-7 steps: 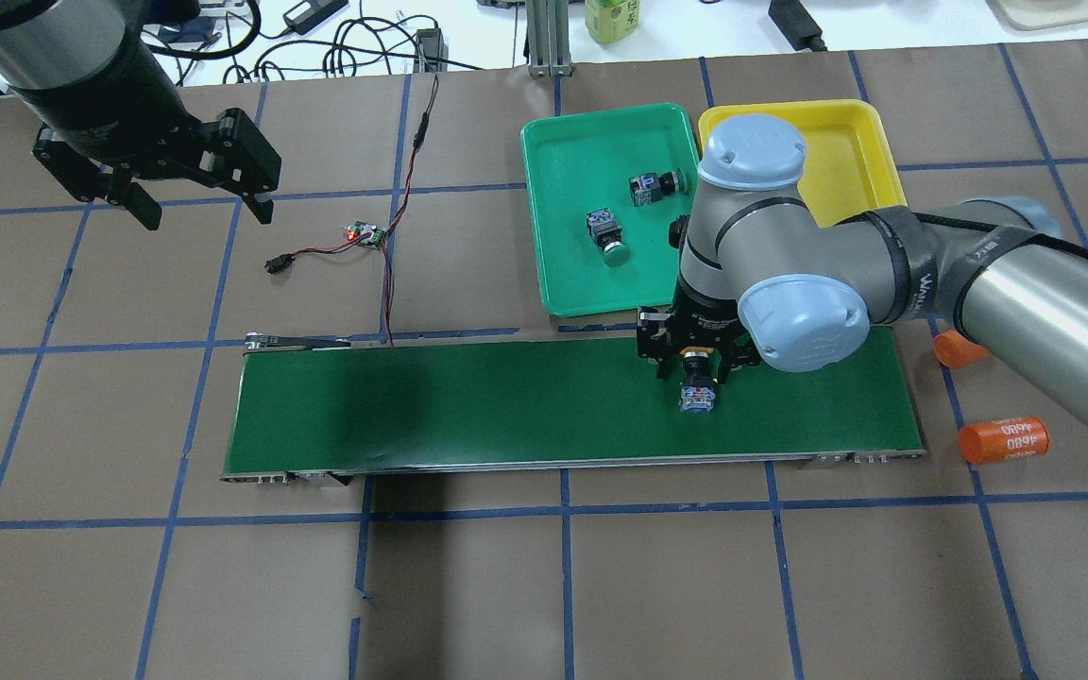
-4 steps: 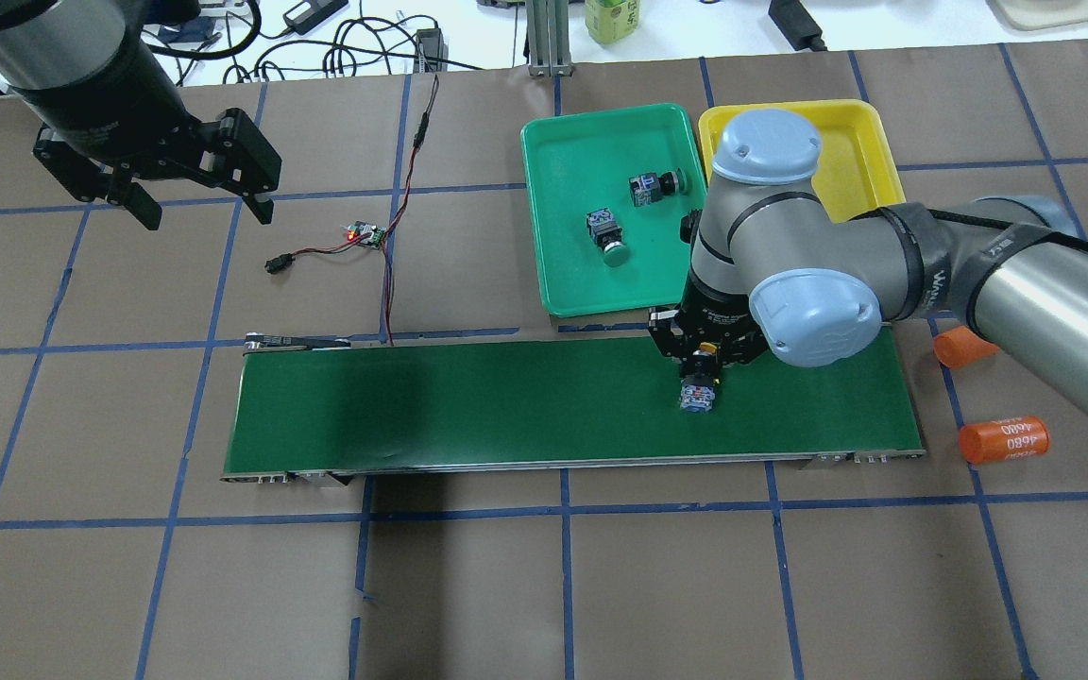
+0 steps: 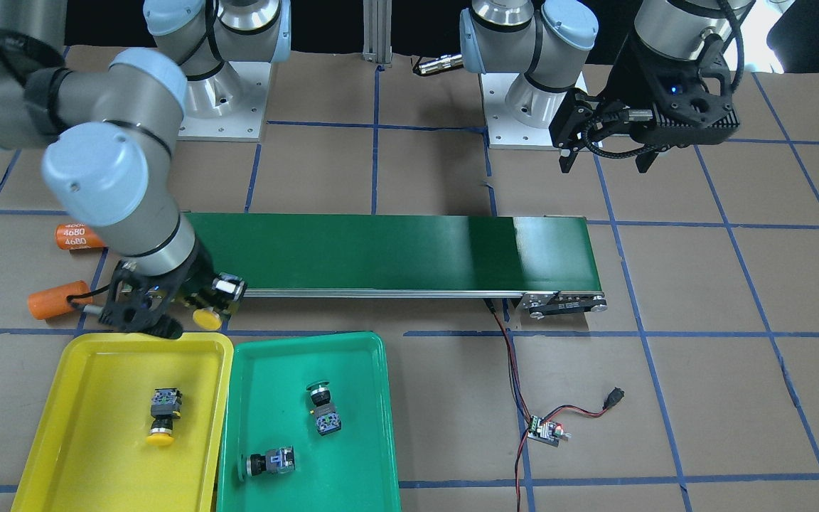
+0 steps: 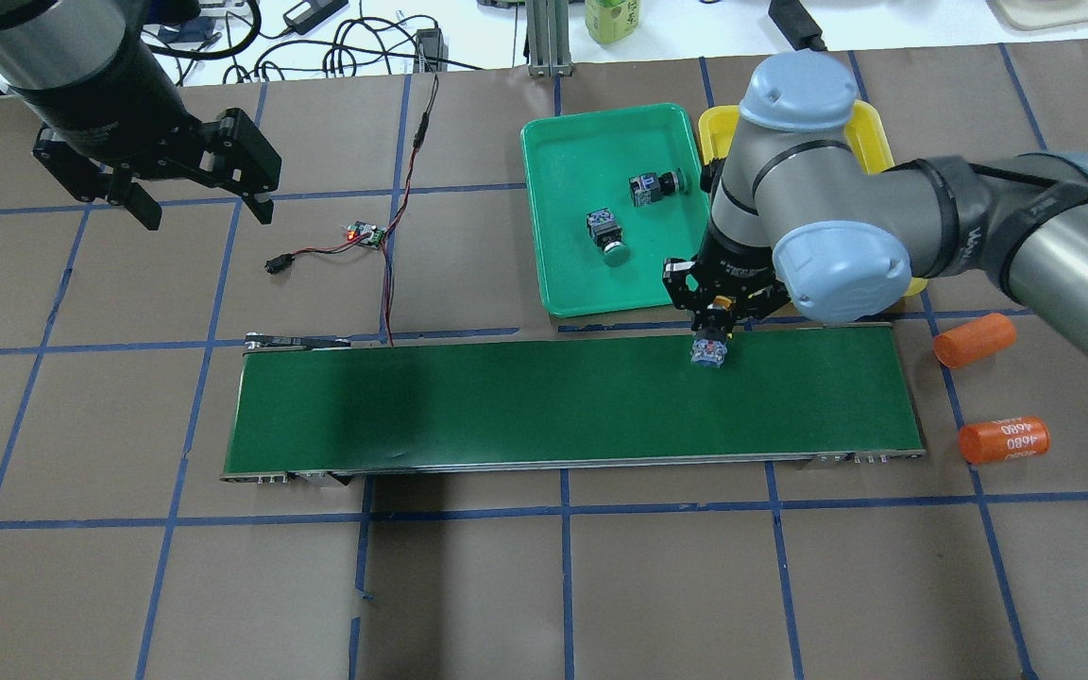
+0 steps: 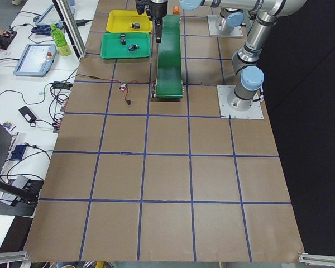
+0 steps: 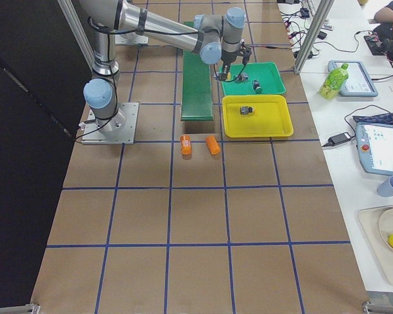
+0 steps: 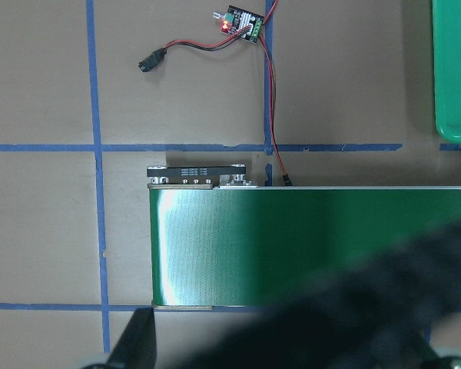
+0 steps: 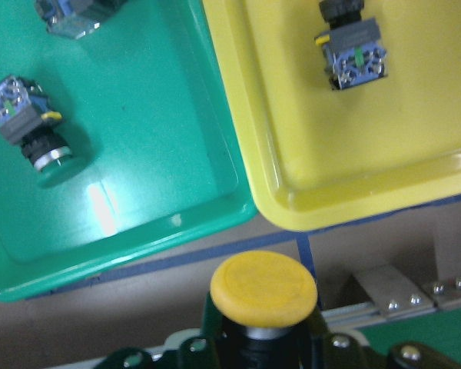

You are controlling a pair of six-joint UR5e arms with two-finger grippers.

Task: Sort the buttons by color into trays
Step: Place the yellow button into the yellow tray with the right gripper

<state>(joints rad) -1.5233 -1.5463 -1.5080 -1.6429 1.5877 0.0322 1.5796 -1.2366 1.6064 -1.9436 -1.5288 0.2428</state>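
Buttons, four in all, with two trays side by side. The first green button [image 3: 323, 410] and the second green button [image 3: 271, 462] lie on their sides in the green tray [image 3: 363, 384]. One loose yellow button [image 3: 161, 418] lies in the yellow tray [image 3: 89, 370]. The held yellow button [image 3: 216, 302] is clamped in the right gripper [image 4: 714, 316], cap toward the trays, at the tray-side edge of the single conveyor belt [image 4: 506, 406]. The left gripper [image 4: 204, 213] hangs with fingers spread and nothing between them, well apart from the trays. A near orange cylinder [image 4: 1003, 440] and a far orange cylinder [image 4: 974, 340] lie beside the belt's end. From overhead, the right arm hides most of the yellow tray and the button in it. The lower part of the left wrist view is a dark blur.
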